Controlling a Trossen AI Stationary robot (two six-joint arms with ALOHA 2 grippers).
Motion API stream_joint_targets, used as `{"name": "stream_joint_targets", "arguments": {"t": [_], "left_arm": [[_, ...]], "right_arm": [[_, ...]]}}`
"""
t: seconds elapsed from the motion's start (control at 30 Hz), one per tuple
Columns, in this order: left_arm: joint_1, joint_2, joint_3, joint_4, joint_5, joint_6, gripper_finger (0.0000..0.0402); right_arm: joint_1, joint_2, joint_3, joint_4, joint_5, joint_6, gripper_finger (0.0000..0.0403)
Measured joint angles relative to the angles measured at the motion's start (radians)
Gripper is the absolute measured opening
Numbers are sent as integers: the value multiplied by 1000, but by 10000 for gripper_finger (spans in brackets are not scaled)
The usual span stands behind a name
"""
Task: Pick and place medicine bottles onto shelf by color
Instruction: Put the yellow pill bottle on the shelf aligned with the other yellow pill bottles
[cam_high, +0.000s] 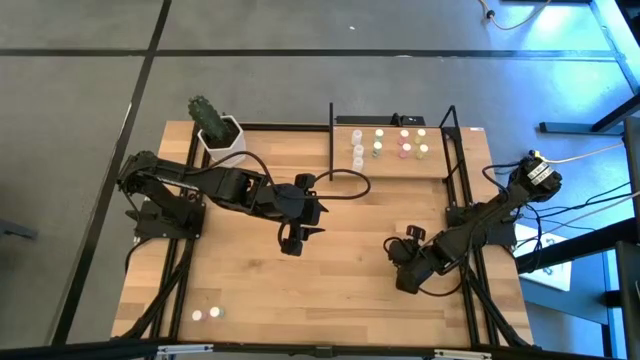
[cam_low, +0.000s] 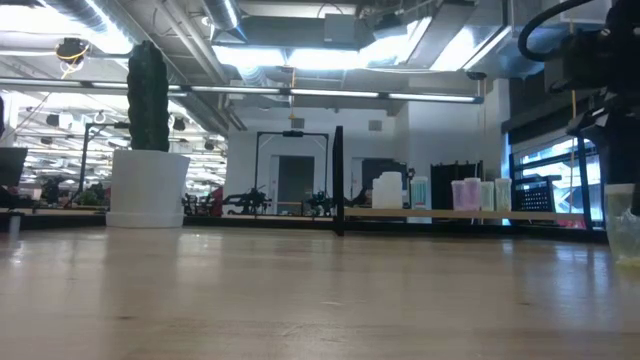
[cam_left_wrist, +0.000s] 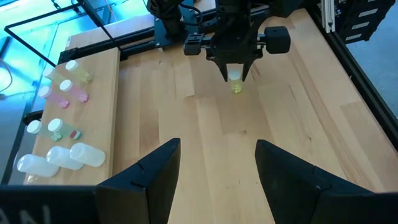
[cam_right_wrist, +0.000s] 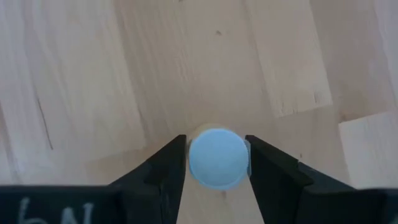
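My right gripper (cam_high: 404, 262) points down at the table's right middle, closing on a small whitish medicine bottle (cam_right_wrist: 217, 157). The bottle also shows in the left wrist view (cam_left_wrist: 234, 75) and at the low view's right edge (cam_low: 625, 228). My left gripper (cam_high: 292, 240) is open and empty over the table's middle (cam_left_wrist: 217, 155). The light-wood shelf (cam_high: 400, 167) stands at the far right and carries several bottles (cam_high: 380, 145), all upright. Two more bottles (cam_high: 206, 314) stand at the near left. My right gripper has the bottle between its two fingers (cam_right_wrist: 168, 171), one on each side of the round top (cam_right_wrist: 217, 180). The fingers come from above, pointing down. The bottle stands upright; I cannot tell whether its yellowish lower end (cam_left_wrist: 237, 89) rests on the table.
A white hexagonal pot with a cactus (cam_high: 218, 130) stands at the far left corner. Thin black uprights and a bar (cam_high: 332, 140) frame the shelf. A black cable (cam_high: 345, 185) loops over the table by the left arm. Bare wood lies between the two grippers.
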Motion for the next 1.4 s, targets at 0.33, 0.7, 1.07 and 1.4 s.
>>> {"name": "stream_joint_targets", "arguments": {"t": [0.33,0.7,1.07,1.4], "left_arm": [[0,0,0,0,0,0,202],[0,0,0,0,0,0,202],[0,0,0,0,0,-1,202],[0,0,0,0,0,-1,202]], "right_arm": [[0,0,0,31,-1,20,152],[0,0,0,31,-1,65,124],[-30,-62,0,12,-43,148,121],[-181,-344,1,-216,-37,245,122]]}}
